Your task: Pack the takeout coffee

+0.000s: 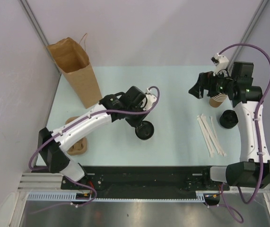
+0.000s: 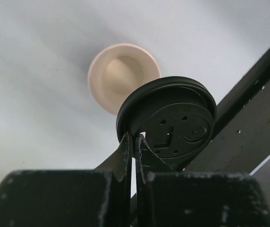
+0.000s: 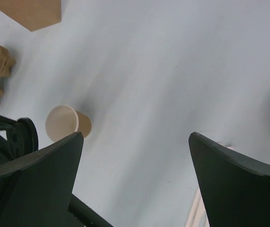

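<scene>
No cup with a lid on it shows in any view. A tan paper cup (image 2: pixel 120 75) stands open on the table, also in the right wrist view (image 3: pixel 64 123). My left gripper (image 2: pixel 134 139) is shut on the rim of a round black lid (image 2: pixel 172 120) and holds it tilted just above and beside the cup. In the top view the lid (image 1: pixel 144 130) hides the cup under my left gripper (image 1: pixel 142 124). My right gripper (image 1: pixel 195 90) is open and empty, well to the right, and looks at bare table (image 3: pixel 135 135).
A brown paper bag (image 1: pixel 75 71) stands open at the back left. A pulp cup carrier (image 1: pixel 76 145) lies under the left arm. A stack of lidless cups (image 1: pixel 216 100), loose black lids (image 1: pixel 229 118) and white stirrers (image 1: pixel 210 135) lie at the right.
</scene>
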Available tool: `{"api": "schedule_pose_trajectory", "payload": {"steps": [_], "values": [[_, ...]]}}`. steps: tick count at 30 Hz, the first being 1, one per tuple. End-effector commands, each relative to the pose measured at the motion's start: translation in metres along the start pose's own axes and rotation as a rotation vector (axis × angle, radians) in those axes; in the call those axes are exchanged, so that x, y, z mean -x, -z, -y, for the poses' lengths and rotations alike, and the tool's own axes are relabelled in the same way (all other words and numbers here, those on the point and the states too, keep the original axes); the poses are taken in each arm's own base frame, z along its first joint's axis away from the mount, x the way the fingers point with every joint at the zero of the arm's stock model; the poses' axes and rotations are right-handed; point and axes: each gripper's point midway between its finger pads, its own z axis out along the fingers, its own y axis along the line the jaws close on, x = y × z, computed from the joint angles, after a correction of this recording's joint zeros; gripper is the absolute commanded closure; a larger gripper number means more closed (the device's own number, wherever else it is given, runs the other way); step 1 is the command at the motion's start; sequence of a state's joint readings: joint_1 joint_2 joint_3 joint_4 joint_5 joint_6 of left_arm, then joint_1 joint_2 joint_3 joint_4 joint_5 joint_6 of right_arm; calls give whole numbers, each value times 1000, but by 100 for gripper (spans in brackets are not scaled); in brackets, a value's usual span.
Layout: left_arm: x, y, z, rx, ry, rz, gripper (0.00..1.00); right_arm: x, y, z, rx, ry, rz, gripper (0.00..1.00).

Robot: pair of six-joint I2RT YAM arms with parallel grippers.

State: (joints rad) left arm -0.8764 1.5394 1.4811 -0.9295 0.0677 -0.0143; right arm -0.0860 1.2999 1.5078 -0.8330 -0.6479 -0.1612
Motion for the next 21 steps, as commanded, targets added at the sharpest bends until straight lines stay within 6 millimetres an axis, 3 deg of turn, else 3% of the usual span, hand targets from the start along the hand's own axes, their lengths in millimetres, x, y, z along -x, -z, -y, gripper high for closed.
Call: {"api": "schedule_pose_trajectory", "payload": {"steps": [1,6,8,14,21], "values": [[25,-5,-17,16,170,21,100,-21,-8,9,19,57,-69,0],[29,-19,-26,15,183,-19,100,-49,-20,-11,82,-105,-132,0],[27,-24,-27,20,193,-29,100,-45,-20,-20,81,-97,-83,0],[20,-36,-29,32,210,-61,100,-73,-33,-58,153,-86,-150,0],[13,-49,-35,40,222,-110,99,-99,-45,-75,180,-122,-191,0]]}}
